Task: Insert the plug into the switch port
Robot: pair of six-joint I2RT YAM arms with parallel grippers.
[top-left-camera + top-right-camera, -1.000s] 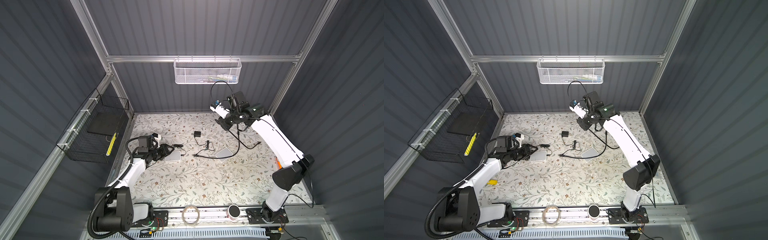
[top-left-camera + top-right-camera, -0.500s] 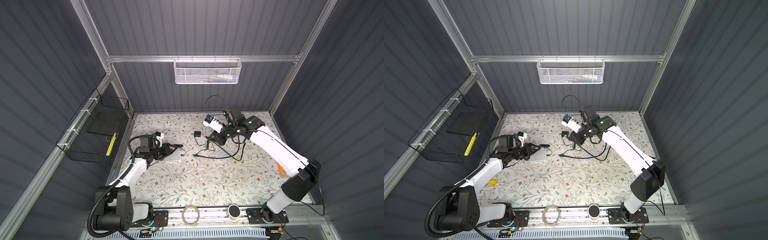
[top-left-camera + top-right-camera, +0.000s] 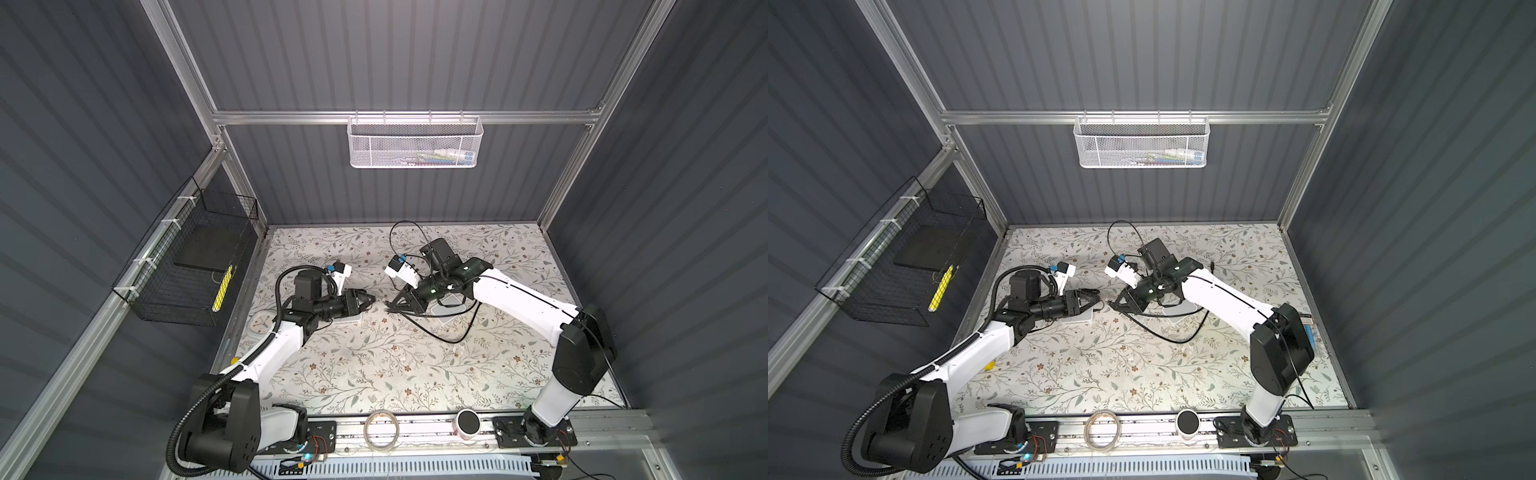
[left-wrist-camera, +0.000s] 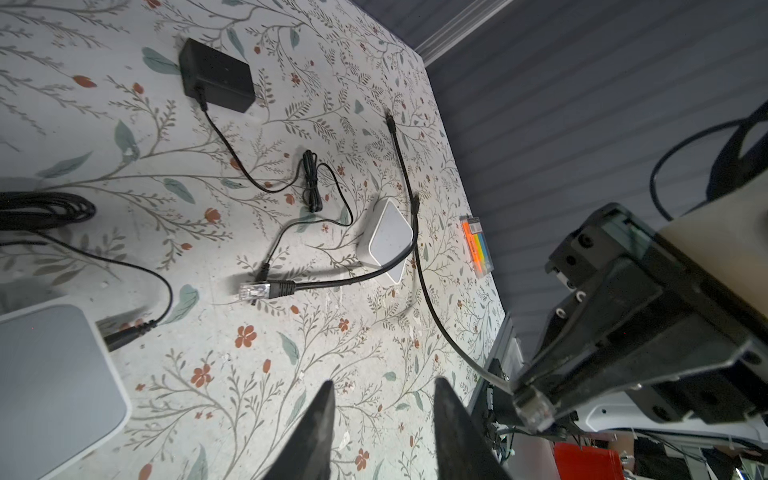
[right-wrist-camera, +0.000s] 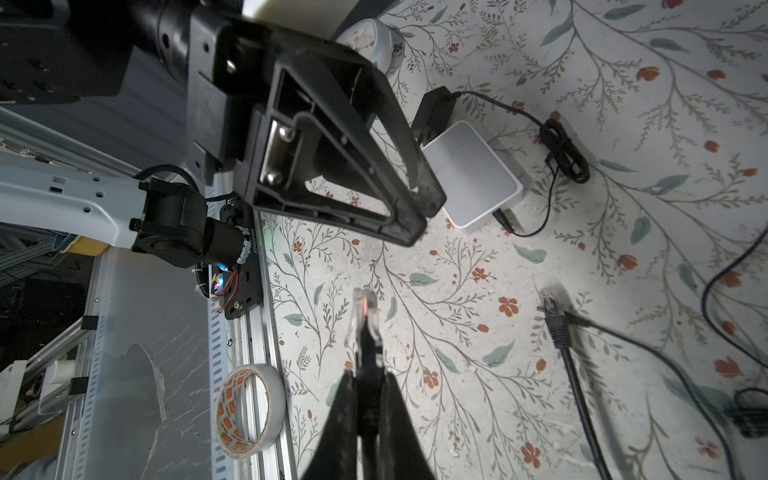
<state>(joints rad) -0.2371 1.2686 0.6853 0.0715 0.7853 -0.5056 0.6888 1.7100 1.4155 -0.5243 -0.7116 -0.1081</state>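
Orange printing inside the tape roll (image 5: pixel 227 419) is too small to read.

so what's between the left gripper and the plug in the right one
Nothing; the right wrist view shows only bare mat between left gripper and plug.

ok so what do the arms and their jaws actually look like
White shells, black joints on the left arm and right arm. Ribbed black conduit at the left base. Black, open-framed triangular jaws on the left gripper and right gripper.
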